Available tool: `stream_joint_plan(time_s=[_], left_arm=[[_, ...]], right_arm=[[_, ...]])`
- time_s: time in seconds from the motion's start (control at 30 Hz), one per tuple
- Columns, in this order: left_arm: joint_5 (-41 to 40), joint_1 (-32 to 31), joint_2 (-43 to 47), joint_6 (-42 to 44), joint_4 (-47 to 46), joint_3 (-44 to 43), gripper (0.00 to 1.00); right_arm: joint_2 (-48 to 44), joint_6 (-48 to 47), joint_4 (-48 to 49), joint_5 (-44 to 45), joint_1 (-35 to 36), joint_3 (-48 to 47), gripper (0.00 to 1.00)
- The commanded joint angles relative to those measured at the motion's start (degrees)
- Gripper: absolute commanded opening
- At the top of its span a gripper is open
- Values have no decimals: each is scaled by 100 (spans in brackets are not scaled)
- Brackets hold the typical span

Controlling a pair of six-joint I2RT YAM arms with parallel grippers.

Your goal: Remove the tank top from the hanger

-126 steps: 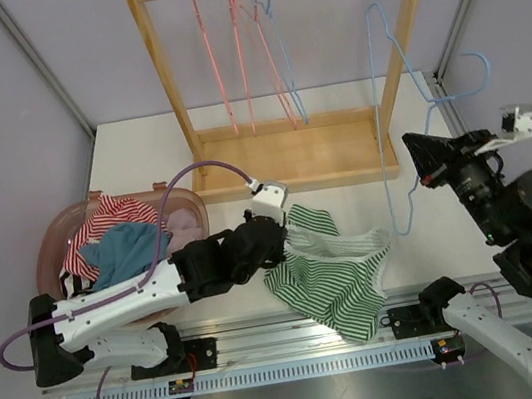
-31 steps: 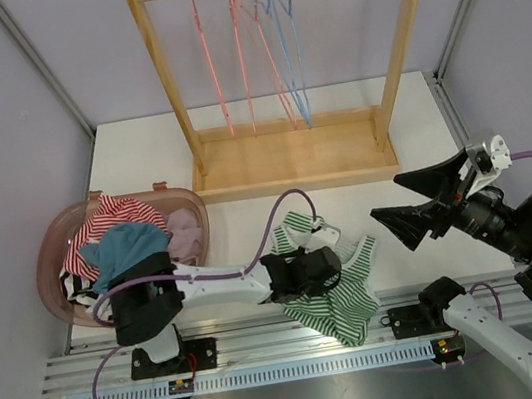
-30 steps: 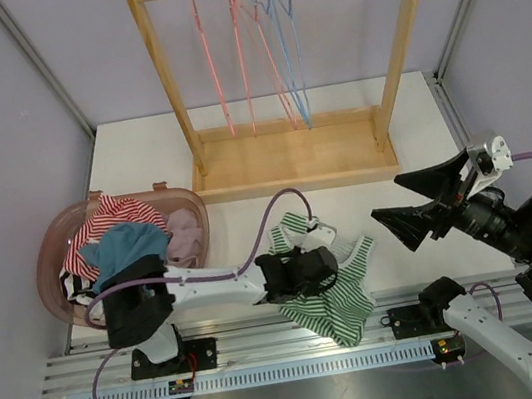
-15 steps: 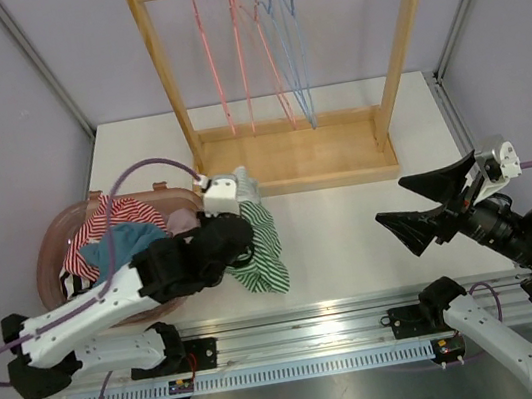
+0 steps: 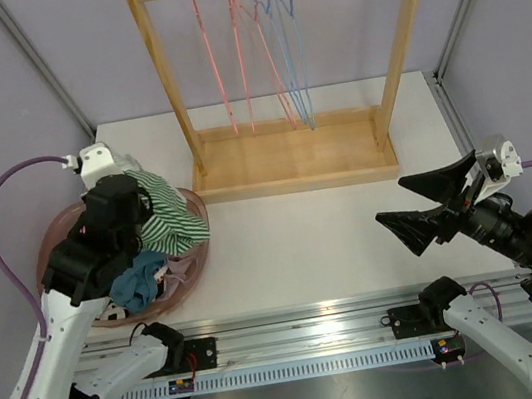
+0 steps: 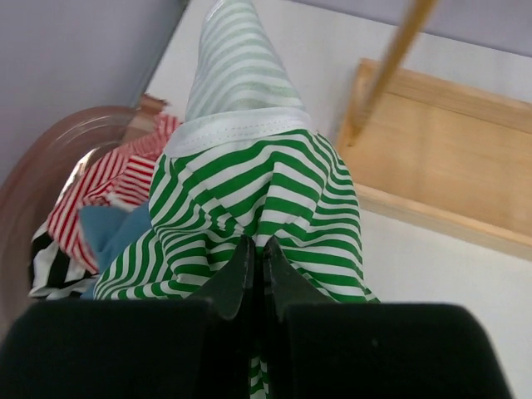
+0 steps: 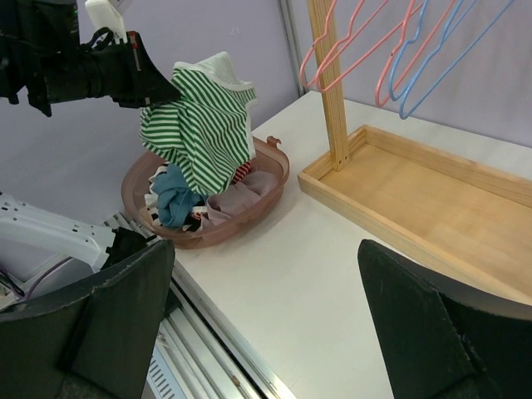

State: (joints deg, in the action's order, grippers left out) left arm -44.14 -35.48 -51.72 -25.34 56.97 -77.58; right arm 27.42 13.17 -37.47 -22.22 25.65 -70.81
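Observation:
The green-and-white striped tank top (image 5: 170, 220) hangs bunched from my left gripper (image 5: 136, 208), held up over the basket and free of any hanger. In the left wrist view the jaws (image 6: 256, 246) are shut on a fold of the tank top (image 6: 249, 166), which drapes away from them. My right gripper (image 5: 389, 198) hovers over the right side of the table, open wide and holding nothing. From the right wrist the tank top (image 7: 199, 125) dangles above the basket. Pink and blue hangers (image 5: 272, 47) hang bare on the rack rail.
A brownish plastic basket (image 5: 195, 261) at the left table edge holds red-striped, blue and pink clothes. The wooden rack (image 5: 289, 155) with its tray base stands at the back middle. Purple walls close in both sides. An aluminium rail runs along the near edge.
My left arm has swung left and upward, carrying the tank top from the table beside the basket to above it. The right arm has moved sideways and its gripper has opened.

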Motion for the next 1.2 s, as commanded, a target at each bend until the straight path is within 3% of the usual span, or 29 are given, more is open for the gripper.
stream_joint_plan(time_s=[0.0, 0.13, 0.3, 0.37, 0.4, 0.67, 0.8, 0.83, 0.93, 1.03, 1.13, 1.17], left_arm=[[1044, 1546, 66, 469, -397, -12, 0], [2284, 3387, -57, 390, -809, 278, 0], [3726, 5258, -294, -356, -1854, 1934, 0], [3920, 5516, -634, -480, -2215, 2307, 0], [4609, 5883, -768, -524, -2164, 2361, 0], [4265, 6352, -1015, -726, -2059, 2450, 0], [4220, 6396, -665, -727, -2050, 2441, 47], [4247, 6387, -611, -718, -2050, 2441, 69], [4379, 6387, -427, -621, -1954, 2327, 99], [4835, 6317, -225, -411, -1874, 2125, 99], [4837, 5774, -101, -86, -1787, 1888, 99], [4705, 5328, -84, 124, -1716, 1783, 99]], right_arm=[[53, 115, 302, -204, -16, -144, 99], [27, 212, 398, -265, -7, -100, 99], [9, 598, 776, -573, -7, 198, 99], [53, 643, 864, -643, -7, 251, 100], [62, 678, 873, -635, -16, 304, 99], [27, 1003, 1058, 59, -7, 805, 100], [79, 977, 865, 130, -16, 718, 99], [97, 951, 725, 234, -7, 674, 100], [141, 907, 357, 786, -16, 472, 100], [299, 837, -65, 1445, -7, 270, 99], [580, 731, -557, 2148, -16, 41, 99], [624, 670, -655, 2273, -16, -20, 100]])
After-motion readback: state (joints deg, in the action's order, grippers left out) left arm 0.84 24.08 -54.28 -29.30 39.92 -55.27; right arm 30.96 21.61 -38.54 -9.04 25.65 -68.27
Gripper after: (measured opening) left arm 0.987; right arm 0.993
